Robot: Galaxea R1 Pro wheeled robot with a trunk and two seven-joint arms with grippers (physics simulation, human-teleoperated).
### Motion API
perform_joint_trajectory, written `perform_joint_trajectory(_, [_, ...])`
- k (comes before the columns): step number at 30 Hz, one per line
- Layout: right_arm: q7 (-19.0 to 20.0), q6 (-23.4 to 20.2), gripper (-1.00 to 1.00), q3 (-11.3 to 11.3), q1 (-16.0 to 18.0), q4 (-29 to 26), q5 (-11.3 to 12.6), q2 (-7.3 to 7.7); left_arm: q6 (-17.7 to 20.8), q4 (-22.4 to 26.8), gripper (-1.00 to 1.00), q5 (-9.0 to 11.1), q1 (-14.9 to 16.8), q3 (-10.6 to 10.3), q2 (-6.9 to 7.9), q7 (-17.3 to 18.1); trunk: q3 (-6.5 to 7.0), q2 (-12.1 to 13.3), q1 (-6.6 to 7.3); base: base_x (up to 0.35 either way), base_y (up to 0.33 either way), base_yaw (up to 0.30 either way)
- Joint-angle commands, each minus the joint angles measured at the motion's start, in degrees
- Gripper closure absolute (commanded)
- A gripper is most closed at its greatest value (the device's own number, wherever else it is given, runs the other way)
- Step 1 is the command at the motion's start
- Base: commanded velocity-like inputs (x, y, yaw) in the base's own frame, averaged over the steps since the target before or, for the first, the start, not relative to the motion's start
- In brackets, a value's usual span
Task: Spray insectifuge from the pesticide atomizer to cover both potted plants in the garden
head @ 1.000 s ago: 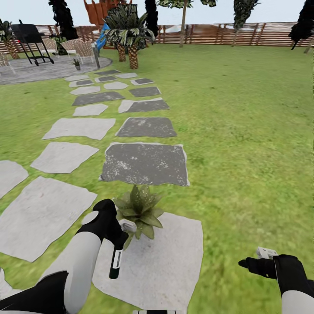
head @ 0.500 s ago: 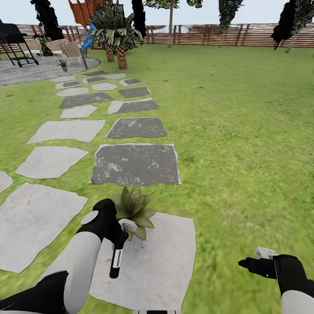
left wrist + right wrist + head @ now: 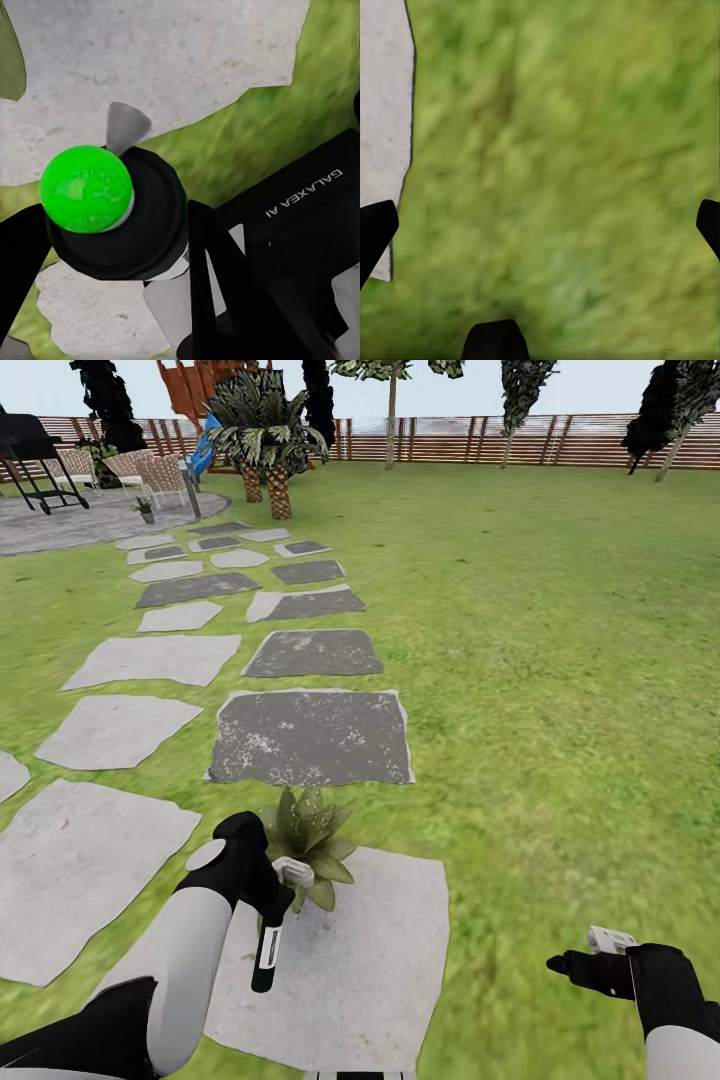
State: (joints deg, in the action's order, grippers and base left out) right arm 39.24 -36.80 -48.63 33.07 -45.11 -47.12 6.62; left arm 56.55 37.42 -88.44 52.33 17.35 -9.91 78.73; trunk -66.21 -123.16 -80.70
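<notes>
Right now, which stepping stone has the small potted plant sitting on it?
The pale stone nearest the robot; the potted plant sits at its far edge, beside the left gripper.

The robot's left arm, white with a black wrist, reaches forward and a little inward. Its black left gripper [image 3: 268, 901] is closed around a slim dark-green spray bottle with a white label [image 3: 266, 955], which hangs down from it. The right arm sticks out low on the right side. Its black right gripper [image 3: 572, 964] has its fingers spread wide apart and holds nothing.
</notes>
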Motion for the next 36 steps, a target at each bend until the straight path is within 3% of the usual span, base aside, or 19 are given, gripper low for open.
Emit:
perform_joint_trajectory(1, [0.6, 0.0, -1.00, -0.2, 0.1, -0.1, -0.6, -0.02, 0.6, 0.0, 1.00, -0.6, 0.1, 0.4, -0.09, 0.5, -0.05, 0.0, 0.01, 0.000, 0.000, 0.000])
perform_joint_trajectory(22, [0.5, 0.0, -1.00, -0.2, 0.1, -0.1, -0.6, -0.11, 0.6, -0.2, 1.00, -0.5, 0.1, 0.6, -0.09, 0.5, -0.20, 0.0, 0.01, 0.049, -0.052, 0.067])
perform_joint_trajectory(36, [0.6, 0.0, -1.00, -0.3, 0.1, -0.1, -0.6, -0.03, 0.6, -0.2, 1.00, -0.6, 0.0, 0.6, -0.09, 0.5, -0.20, 0.0, 0.01, 0.000, -0.047, 0.147])
